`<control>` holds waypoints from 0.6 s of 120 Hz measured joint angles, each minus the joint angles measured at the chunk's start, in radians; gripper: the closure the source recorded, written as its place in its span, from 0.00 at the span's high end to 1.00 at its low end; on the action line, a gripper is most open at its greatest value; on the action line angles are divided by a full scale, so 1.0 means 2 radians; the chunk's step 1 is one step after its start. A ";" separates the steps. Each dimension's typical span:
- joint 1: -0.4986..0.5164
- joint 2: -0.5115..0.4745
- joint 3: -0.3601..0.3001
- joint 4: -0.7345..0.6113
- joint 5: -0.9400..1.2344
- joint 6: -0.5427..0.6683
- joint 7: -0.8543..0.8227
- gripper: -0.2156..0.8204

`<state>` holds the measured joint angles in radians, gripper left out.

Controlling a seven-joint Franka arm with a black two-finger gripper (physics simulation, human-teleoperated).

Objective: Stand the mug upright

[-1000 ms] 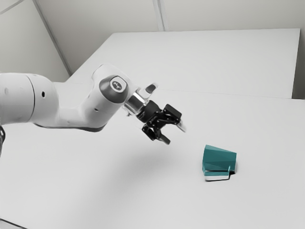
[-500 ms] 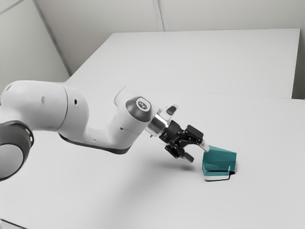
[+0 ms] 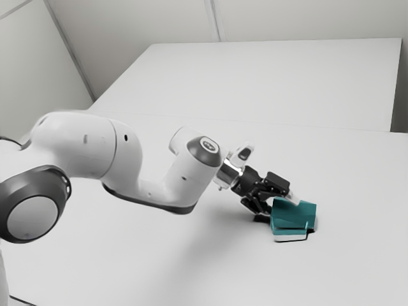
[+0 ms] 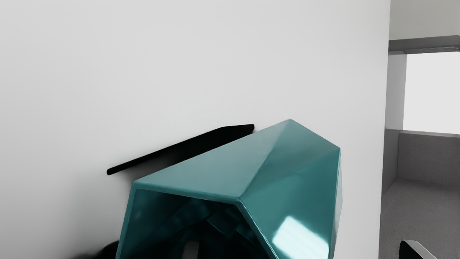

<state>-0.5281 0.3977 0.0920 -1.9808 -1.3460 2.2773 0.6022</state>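
My gripper [image 3: 281,203] is at the mug's left end in the exterior view, one finger over its upper side. The teal, faceted mug [image 3: 296,214] lies on its side, with a teal and white strip along its lower side. In the wrist view the open mouth of the mug [image 4: 291,172] faces my hand. The gripper [image 4: 302,250] stands open there: one fingertip is inside the dark mouth and the other outside, well apart from the wall between them. The mug's far end and the lower part of its mouth are hidden.
The mug lies on a broad white table [image 3: 159,255]. Behind it in the exterior view stands a white raised surface [image 3: 274,76]. In the wrist view a straight table edge runs past the mug, with a grey floor [image 4: 424,212] beyond.
My hand has moved down and toward the exterior view's right, from well clear of the mug to its mouth. The mug has not visibly moved.
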 joint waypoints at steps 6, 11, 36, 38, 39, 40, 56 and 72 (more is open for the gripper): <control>-0.001 0.002 0.000 0.001 -0.006 -0.001 0.007 0.79; -0.002 0.003 0.000 0.002 -0.011 -0.001 0.013 0.79; -0.003 0.003 0.000 0.003 -0.028 -0.007 0.037 0.66; -0.002 0.003 0.000 0.002 -0.029 -0.007 0.039 0.65; -0.002 0.003 0.000 0.002 -0.029 -0.008 0.040 0.64; -0.002 0.003 0.000 0.002 -0.030 -0.008 0.040 0.64; -0.002 0.003 0.000 0.002 -0.033 -0.012 0.052 0.53; -0.001 0.003 0.001 0.001 -0.034 -0.015 0.060 0.41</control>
<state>-0.5298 0.4044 0.0930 -1.9782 -1.4142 2.2466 0.7231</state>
